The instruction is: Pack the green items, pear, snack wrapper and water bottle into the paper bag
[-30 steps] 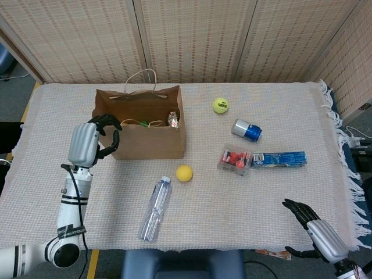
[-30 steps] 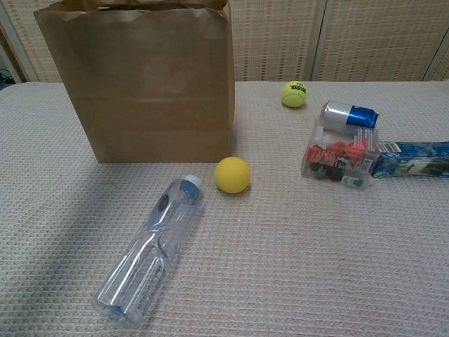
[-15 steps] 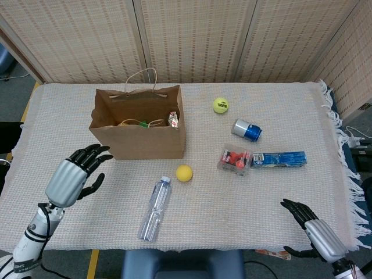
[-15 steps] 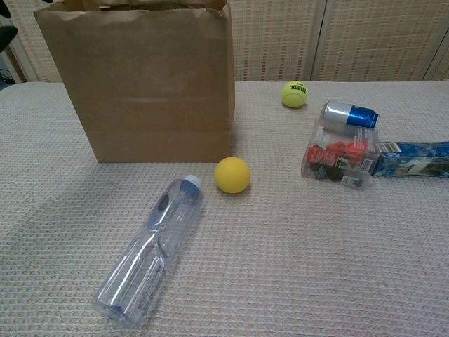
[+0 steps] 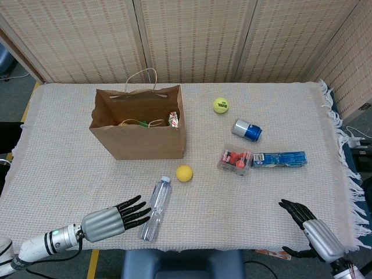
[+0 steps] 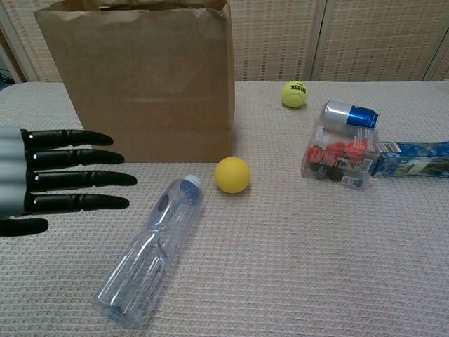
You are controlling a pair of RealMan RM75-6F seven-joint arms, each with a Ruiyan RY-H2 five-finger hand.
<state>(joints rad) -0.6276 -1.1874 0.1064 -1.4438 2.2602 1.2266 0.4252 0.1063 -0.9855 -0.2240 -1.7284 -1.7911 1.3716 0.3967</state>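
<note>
1. Left hand (image 5: 110, 220): low over the table's front edge, flat, fingers spread wide, holding nothing. Points sideways at the water bottle (image 5: 155, 209), just beside it, likely so as to close around it next.
2. Right hand (image 5: 308, 226): down at the front right corner, fingers apart and a little bent, holding nothing. Well apart from every item, so probably just waiting out of the way.
3. Water bottle: not packed yet. Lies on its side on the cloth (image 5: 244, 197), cap end toward the paper bag (image 5: 145, 145). Clear and smooth, so might roll or slip when grabbed.
4. Yellow ball (image 5: 184, 173): sits just past the bottle cap, in front of the bag's right corner. Not on the packing list, so best not bumped.
5. Clear box (image 5: 235, 160) with red things inside, touching a blue packet (image 5: 279, 158): off to the right, not part of the job.
6. Paper bag: stands upright with its mouth open, ready for things dropped in from above. Holds something green and yellow (image 5: 139, 122) and a small shiny wrapper (image 5: 173, 119) by its right wall.
7. Blue can (image 5: 246, 130): lies on its side, right of the bag.
8. Tennis ball (image 5: 220, 105): farthest back, yellow-green. Hard to say if it counts as green.
</note>
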